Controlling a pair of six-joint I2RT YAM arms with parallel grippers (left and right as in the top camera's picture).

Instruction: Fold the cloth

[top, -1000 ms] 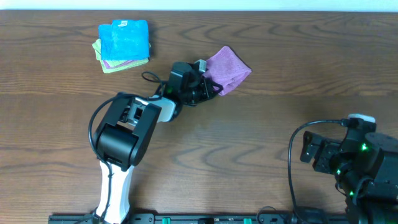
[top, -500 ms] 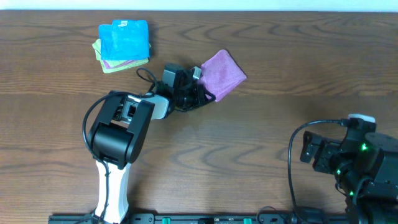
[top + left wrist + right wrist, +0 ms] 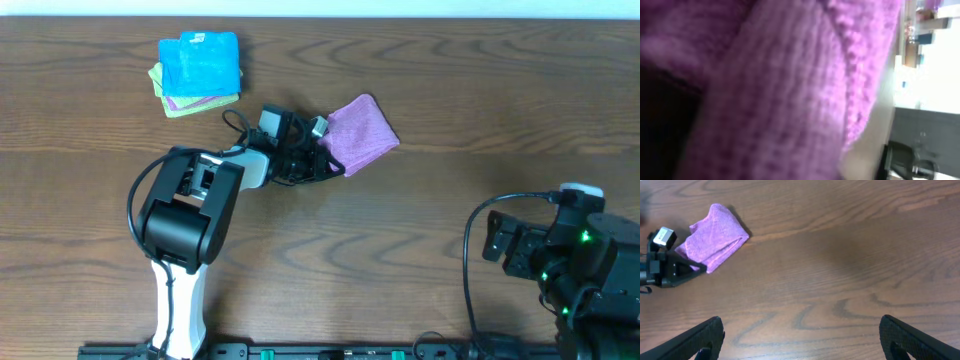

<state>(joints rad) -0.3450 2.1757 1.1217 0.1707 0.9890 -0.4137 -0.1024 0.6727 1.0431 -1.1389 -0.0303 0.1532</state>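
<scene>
Left gripper (image 3: 322, 153) seemingly pinching purple cloth (image 3: 362, 132) at its left edge. Table (image 3: 500, 130) open right of cloth. Right gripper (image 3: 801, 339) spread wide, empty.

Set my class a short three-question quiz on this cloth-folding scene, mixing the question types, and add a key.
1. True or false: the right gripper is holding the purple cloth.
2. Which colour tops the stack of folded cloths at the far left of the table? A blue, B purple, C green.
3. Fill in: the purple cloth is gripped by the ____ arm.

Key
1. False: the right gripper is open, empty and well apart from the purple cloth.
2. A.
3. Left: the left gripper is shut on the cloth's edge.
</scene>
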